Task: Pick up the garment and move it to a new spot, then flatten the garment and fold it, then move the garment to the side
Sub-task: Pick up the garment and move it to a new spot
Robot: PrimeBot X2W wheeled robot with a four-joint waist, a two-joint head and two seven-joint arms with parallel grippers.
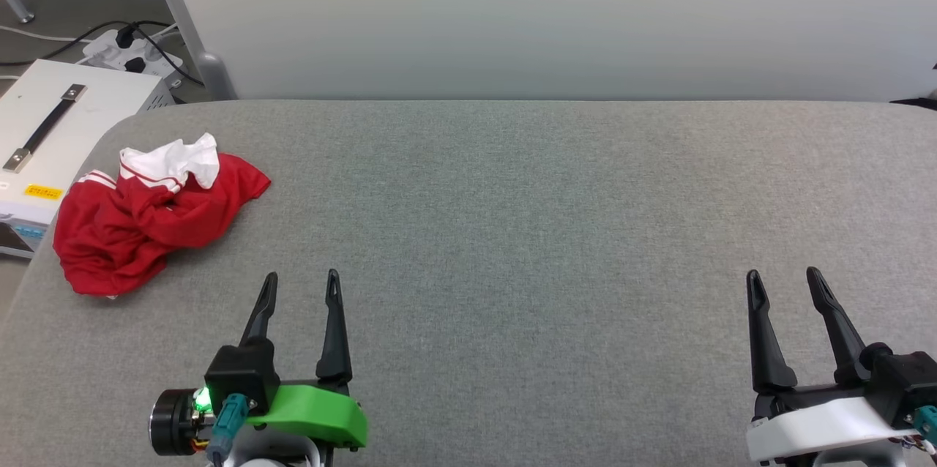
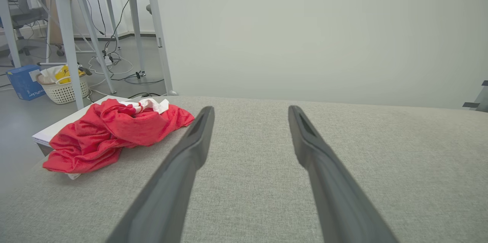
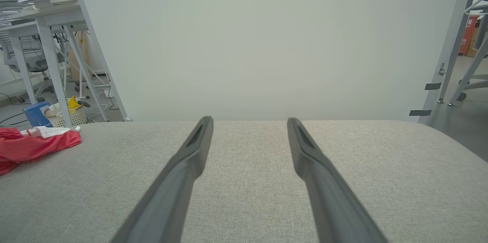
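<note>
Our left hand [image 1: 301, 275] hovers low over the near part of the surface [image 1: 512, 196]. Its two dark fingers are spread wide and point to 12 o'clock, with nothing between them. Our right hand [image 1: 784, 273] hangs the same way at the near right, fingers wide apart and empty too.

From the left hand the shirt [image 1: 146, 222] lies at about 10 o'clock, near but not touching. From the right hand it lies at about 9 o'clock, well apart, with nearly the whole width of the surface between. The left arm is plainly the nearer one, and we judge the first pick falls to it. In the left wrist view the shirt [image 2: 110, 132] sits just left of the left finger, off the line of the open fingers. We would need to swing the hand toward 10 o'clock before closing on cloth.

The shirt is a crumpled red heap at the surface's left rim, toward the far corner, and a white box [image 1: 44, 130] stands just beyond that rim. In the head view its long axis runs roughly from 8 to 2 o'clock. The white bunched part is at the 12 o'clock side and a red flap reaches toward 2 o'clock. Whether any cloth hangs over the rim we cannot tell. The shirt is not yet lifted. So close to the rim, it could slip off if dragged toward 9 o'clock, so carrying it toward the middle looks safer.
</note>
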